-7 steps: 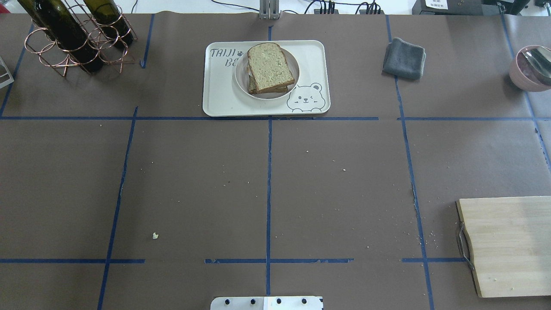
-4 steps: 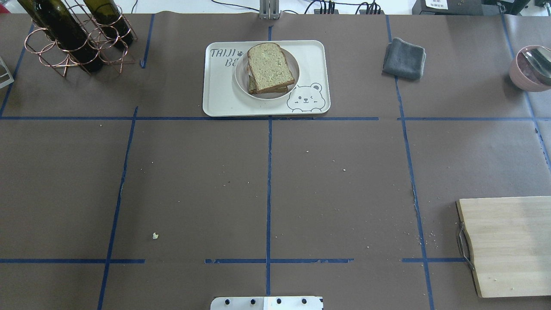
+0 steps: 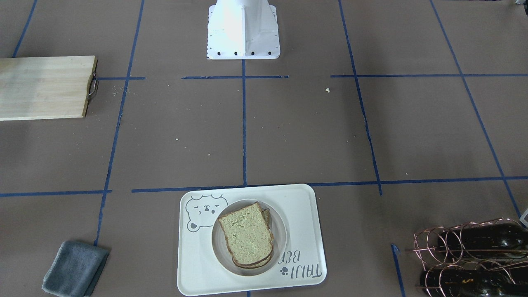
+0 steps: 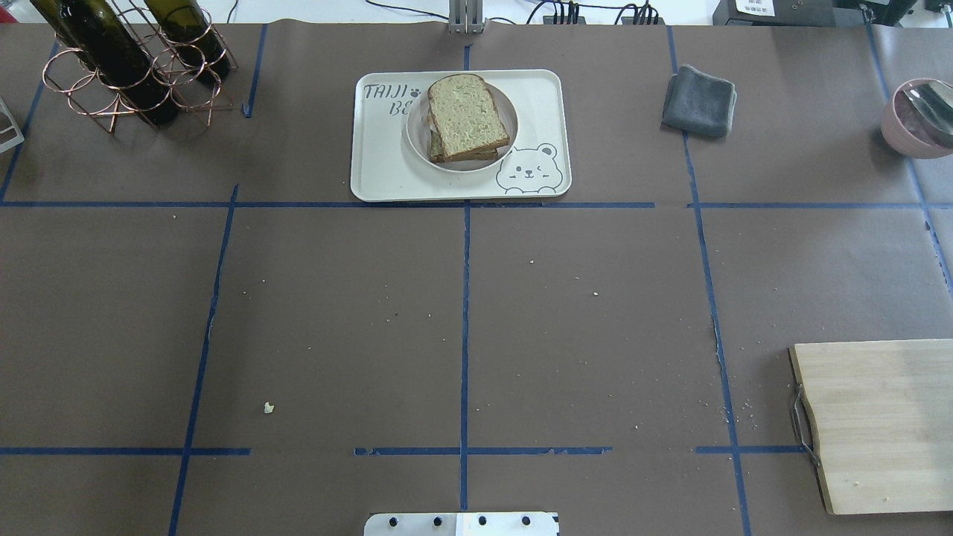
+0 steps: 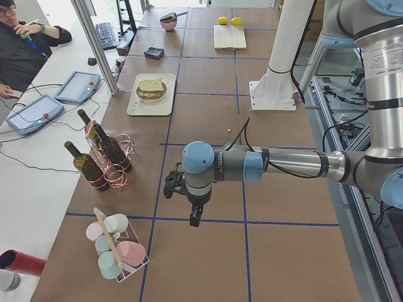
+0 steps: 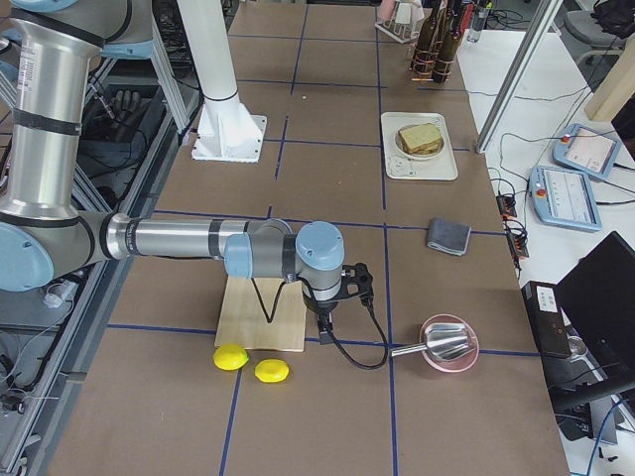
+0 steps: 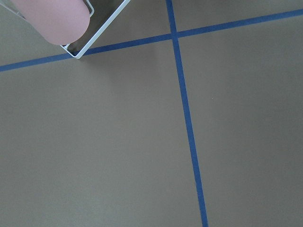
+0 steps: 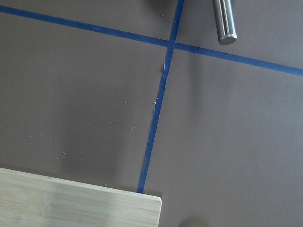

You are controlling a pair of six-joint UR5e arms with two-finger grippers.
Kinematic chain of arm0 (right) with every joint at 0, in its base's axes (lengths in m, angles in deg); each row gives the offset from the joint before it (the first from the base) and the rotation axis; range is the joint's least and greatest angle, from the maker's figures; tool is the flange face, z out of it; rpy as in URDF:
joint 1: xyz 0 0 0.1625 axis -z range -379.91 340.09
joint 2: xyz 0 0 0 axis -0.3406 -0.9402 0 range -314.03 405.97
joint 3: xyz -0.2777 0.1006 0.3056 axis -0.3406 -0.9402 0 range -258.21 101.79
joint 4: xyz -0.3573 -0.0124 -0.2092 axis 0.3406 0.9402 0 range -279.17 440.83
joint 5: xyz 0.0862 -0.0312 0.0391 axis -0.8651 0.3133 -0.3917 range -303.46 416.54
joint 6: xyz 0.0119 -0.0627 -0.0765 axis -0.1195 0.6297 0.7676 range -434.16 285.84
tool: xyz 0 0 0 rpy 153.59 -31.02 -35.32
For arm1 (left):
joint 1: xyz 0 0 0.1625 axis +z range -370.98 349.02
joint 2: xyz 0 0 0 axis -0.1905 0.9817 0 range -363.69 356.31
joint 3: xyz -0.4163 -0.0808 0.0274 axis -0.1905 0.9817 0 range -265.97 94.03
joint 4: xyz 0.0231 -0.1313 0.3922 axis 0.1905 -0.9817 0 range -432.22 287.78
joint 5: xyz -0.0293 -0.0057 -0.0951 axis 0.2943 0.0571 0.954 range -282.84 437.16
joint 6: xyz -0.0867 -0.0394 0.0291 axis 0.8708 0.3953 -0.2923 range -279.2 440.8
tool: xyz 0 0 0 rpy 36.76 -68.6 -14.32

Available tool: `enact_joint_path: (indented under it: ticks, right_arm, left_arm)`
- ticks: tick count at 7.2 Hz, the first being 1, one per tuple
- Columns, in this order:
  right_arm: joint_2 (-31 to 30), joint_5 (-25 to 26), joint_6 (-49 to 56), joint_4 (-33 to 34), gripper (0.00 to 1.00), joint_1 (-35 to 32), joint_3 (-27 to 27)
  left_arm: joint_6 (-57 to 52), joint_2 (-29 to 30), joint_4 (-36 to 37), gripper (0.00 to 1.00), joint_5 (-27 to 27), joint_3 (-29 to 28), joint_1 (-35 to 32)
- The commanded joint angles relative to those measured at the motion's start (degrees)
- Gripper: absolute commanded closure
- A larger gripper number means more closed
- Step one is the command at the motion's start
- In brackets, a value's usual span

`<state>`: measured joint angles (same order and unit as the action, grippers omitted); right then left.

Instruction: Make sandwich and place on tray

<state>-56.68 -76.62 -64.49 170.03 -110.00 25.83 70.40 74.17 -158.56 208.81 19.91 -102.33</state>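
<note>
Sandwich (image 4: 467, 115) (plated) rests on tray (image 4: 380, 167), inside its rim.

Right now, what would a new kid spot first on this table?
The sandwich, stacked on a round plate that sits on the bear-face tray at the table's far middle. Next, the dark wine bottles in the far left corner and the wooden cutting board near the right edge.

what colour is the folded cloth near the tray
The cloth is dark grey, plain with no pattern; it shows best in the overhead exterior view.
</note>
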Motion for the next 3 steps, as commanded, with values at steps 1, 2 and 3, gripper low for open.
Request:
enact_joint_path:
  ticks: [1,2,3]
  right_arm:
    - [0.0,0.0,0.0,0.0,0.00,0.0,0.0]
    - [0.0,0.0,0.1,-0.1,0.00,0.0,0.0]
    - [0.0,0.0,0.1,-0.1,0.00,0.0,0.1]
  left_arm:
    - [0.0,0.0,0.0,0.00,0.0,0.0,0.0]
    - [0.0,0.1,0.0,0.00,0.0,0.0,0.0]
    - [0.0,0.2,0.0,0.00,0.0,0.0,0.0]
